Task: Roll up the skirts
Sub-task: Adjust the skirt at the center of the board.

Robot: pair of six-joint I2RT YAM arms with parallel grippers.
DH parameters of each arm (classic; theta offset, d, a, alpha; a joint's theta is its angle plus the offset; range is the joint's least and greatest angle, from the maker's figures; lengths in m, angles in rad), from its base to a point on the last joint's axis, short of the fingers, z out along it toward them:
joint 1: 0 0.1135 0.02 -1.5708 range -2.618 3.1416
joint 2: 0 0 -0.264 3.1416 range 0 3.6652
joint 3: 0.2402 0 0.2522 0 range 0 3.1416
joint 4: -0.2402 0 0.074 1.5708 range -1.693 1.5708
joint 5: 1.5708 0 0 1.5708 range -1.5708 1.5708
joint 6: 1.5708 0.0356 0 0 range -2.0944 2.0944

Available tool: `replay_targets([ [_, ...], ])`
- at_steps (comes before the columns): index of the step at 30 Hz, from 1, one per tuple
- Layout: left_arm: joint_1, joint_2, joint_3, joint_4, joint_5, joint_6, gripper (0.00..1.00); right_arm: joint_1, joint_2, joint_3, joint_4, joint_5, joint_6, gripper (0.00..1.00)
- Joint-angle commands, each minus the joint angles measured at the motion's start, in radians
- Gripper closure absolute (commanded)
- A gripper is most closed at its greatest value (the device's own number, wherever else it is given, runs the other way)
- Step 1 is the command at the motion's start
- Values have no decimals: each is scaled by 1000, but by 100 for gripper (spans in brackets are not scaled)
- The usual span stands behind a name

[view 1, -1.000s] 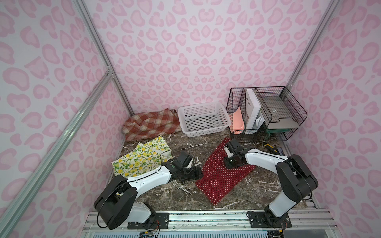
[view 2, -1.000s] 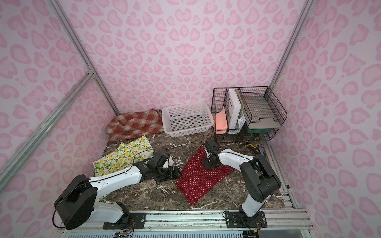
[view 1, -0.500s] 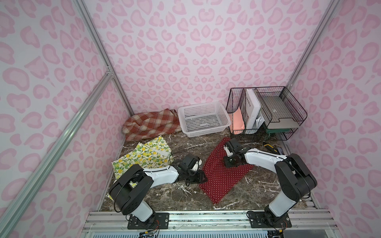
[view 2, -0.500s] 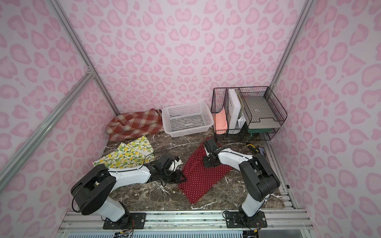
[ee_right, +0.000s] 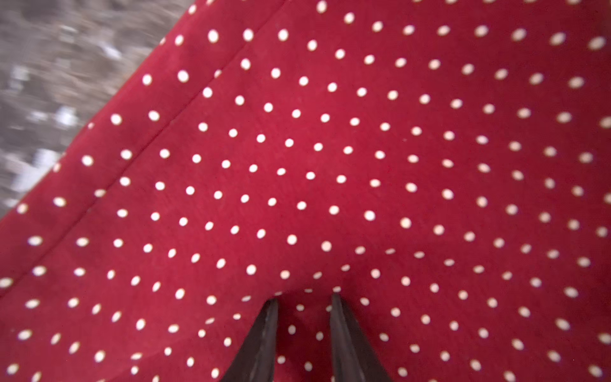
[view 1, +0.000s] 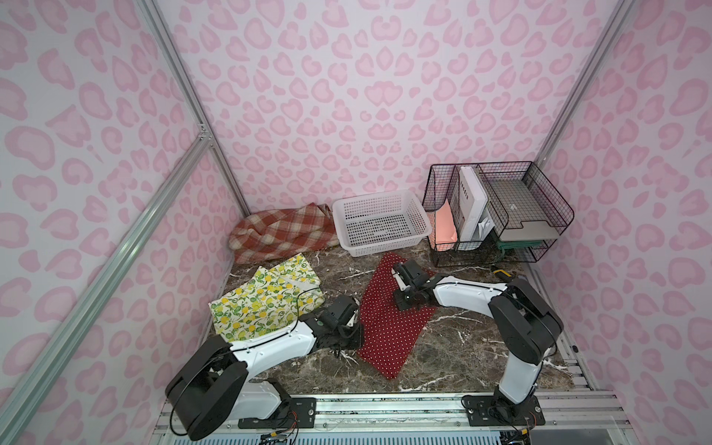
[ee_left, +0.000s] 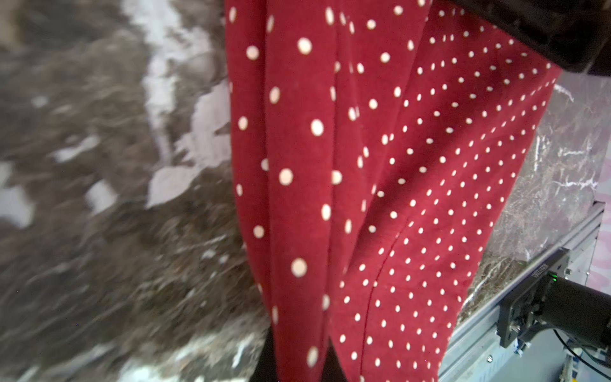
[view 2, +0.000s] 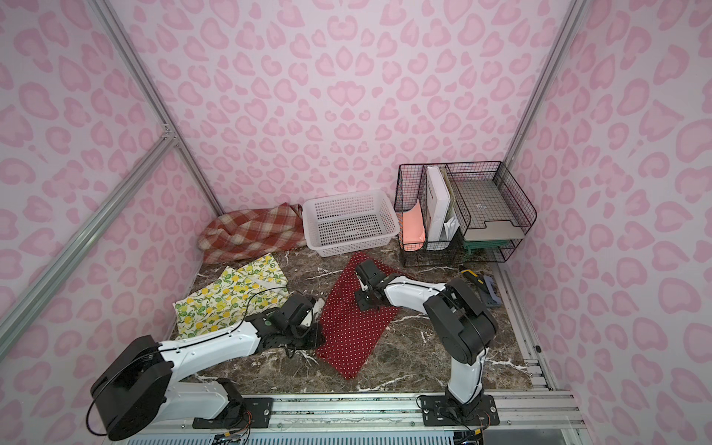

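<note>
The left gripper [view 1: 356, 329] is closed on the left long edge of the red dotted skirt [view 1: 389, 327], and a fold stands up between its jaws. The right gripper [ee_right: 304, 302] presses on the far half, jaws a little apart over a pucker; whether it holds, I cannot tell. The skirt lies in the middle of the table [view 1: 462, 346], long axis from the white basket [view 1: 379, 223] toward the near edge. In both top views the contact itself is hidden.

Your left arm [view 1: 269, 345] and right arm [view 1: 466, 296] have white link shells dotted with small screws, bulky black joint housings, thin black cables [view 1: 297, 308] looping alongside, black base plates [view 1: 501, 411], and black tapered fingers [ee_right: 261, 340]
</note>
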Motion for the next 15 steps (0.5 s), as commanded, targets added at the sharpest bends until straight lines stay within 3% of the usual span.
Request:
replay_targets([
  [1,-4,-117,-57,-139,-79,-85,100,34,83,66,-83,-84,7,69],
  [5,-7,-242,-112,-170,-128,-167,100,35,178,218,-96,-87,-44,69],
  [8,-9,-246,-87,-190,-160,-190,100,35,194,269,-122,-75,-74,68],
  [11,-9,-198,-33,-228,-187,-209,100,37,107,224,-119,-54,-92,60],
  [15,-9,-143,24,-276,-180,-275,100,59,-113,62,-106,7,-136,48],
])
